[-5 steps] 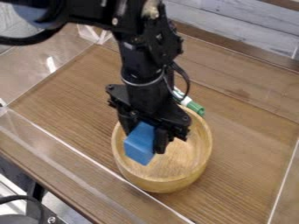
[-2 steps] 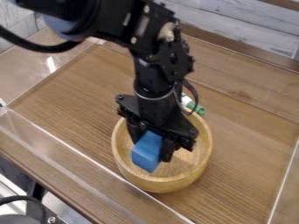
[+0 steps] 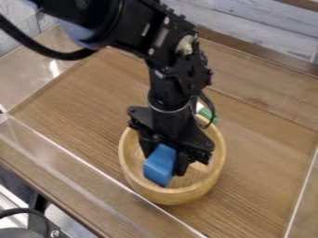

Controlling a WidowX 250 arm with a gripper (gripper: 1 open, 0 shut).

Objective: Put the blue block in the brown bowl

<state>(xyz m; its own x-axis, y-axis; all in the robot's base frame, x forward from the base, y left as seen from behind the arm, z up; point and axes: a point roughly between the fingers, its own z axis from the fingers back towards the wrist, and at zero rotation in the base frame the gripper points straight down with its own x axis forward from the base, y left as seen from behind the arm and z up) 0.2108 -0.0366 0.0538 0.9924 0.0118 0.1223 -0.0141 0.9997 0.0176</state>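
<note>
The brown bowl [image 3: 209,178] sits on the wooden table in the lower middle of the view. My gripper [image 3: 163,160] points straight down into it, shut on the blue block [image 3: 159,168]. The block hangs inside the bowl's rim, low over its floor; whether it touches the floor I cannot tell. The black arm rises from the bowl toward the upper left and hides the bowl's far left rim.
A white-and-green marker pen [image 3: 207,116] lies just behind the bowl, mostly hidden by the arm. Clear low walls [image 3: 50,149] border the wooden table [image 3: 74,93] on the left and front. A pale wall runs along the back right.
The gripper has sunk with the blue block deeper into the bowl. The arm has leaned a little further to the right.
</note>
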